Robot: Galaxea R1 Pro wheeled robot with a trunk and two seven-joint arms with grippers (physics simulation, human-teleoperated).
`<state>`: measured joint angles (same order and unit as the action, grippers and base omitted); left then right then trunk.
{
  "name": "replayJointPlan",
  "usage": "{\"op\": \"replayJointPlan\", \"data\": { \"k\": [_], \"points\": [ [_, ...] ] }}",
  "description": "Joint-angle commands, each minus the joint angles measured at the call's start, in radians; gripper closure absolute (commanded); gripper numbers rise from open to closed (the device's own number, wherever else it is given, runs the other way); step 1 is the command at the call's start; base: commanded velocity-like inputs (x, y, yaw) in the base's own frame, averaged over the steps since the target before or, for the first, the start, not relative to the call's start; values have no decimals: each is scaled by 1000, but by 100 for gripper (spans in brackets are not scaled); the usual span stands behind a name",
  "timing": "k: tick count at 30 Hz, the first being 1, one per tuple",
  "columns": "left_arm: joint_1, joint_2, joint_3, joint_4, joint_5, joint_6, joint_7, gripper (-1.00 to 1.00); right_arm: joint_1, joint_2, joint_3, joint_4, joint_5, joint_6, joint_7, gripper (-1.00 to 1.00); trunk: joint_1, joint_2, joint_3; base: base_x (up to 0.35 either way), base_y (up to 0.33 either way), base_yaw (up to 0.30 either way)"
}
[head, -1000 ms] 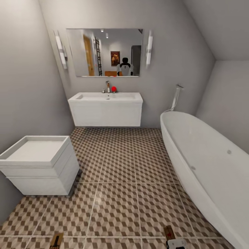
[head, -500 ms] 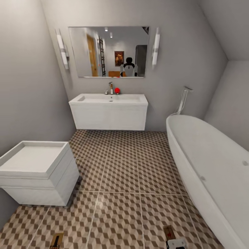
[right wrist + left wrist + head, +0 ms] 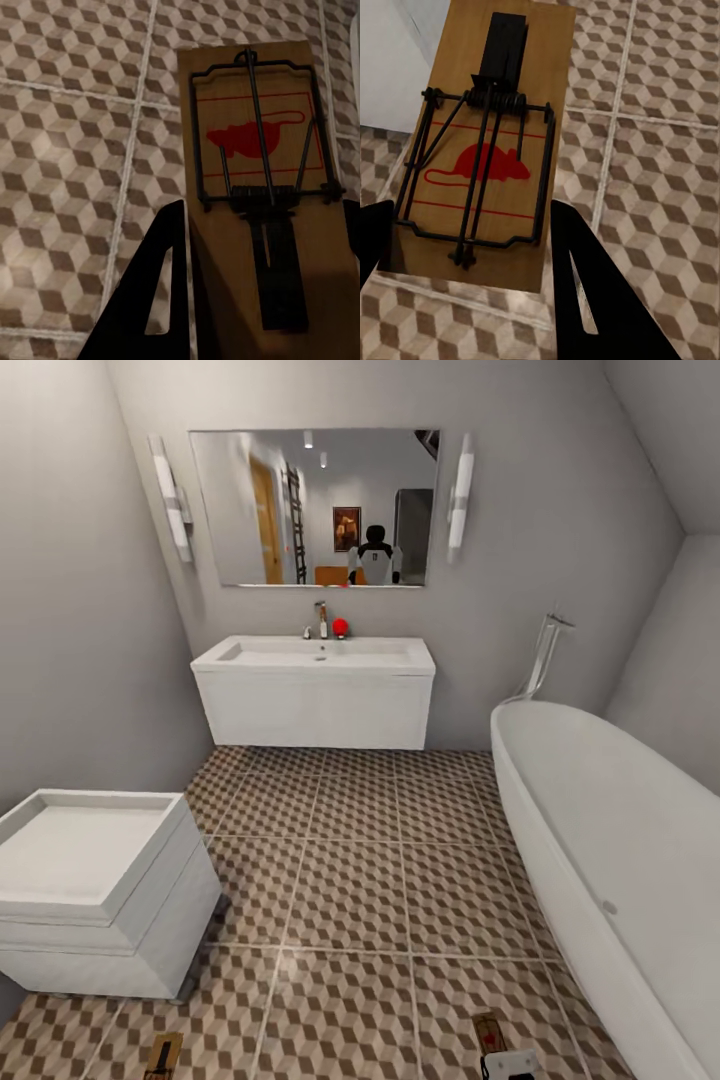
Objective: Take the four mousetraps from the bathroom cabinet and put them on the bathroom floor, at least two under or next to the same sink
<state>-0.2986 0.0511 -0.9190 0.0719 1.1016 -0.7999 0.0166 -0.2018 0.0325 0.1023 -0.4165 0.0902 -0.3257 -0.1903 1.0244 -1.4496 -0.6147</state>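
Patterned floor point(image 3: 350, 880) tiles are stretching toward the white sink point(image 3: 315, 690) on the far wall, beside a bathtub point(image 3: 610, 860). Each end effector is carrying a mousetrap: the left end effector point(image 3: 472, 247) is clamping one mousetrap point(image 3: 487, 142) between its fingers, and the right end effector point(image 3: 262, 270) is pinching another mousetrap point(image 3: 259, 150). These boards look light, stiff and thin, best held by the wooden edges, clear of the sprung wire.

A white bathtub point(image 3: 610, 840), a mirror point(image 3: 312, 507) and a tray-topped white box point(image 3: 95, 890).
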Motion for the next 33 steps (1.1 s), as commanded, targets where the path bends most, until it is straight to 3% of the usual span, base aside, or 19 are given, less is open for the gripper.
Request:
{"op": "replayJointPlan", "data": {
  "k": [1,21,33],
  "points": [
    [-1,0,-8,2,0,-2,6,100,-1,0,4,1,8,0,-8,100,1,0,-1,338,0,0],
    [-1,0,-8,2,0,5,6,100,-1,0,4,1,8,-1,-8,100,1,0,-1,338,0,-1],
    [-1,0,-8,2,0,5,6,100,-1,0,4,1,8,-1,-8,100,1,0,3,338,0,-98]
  ]
}}
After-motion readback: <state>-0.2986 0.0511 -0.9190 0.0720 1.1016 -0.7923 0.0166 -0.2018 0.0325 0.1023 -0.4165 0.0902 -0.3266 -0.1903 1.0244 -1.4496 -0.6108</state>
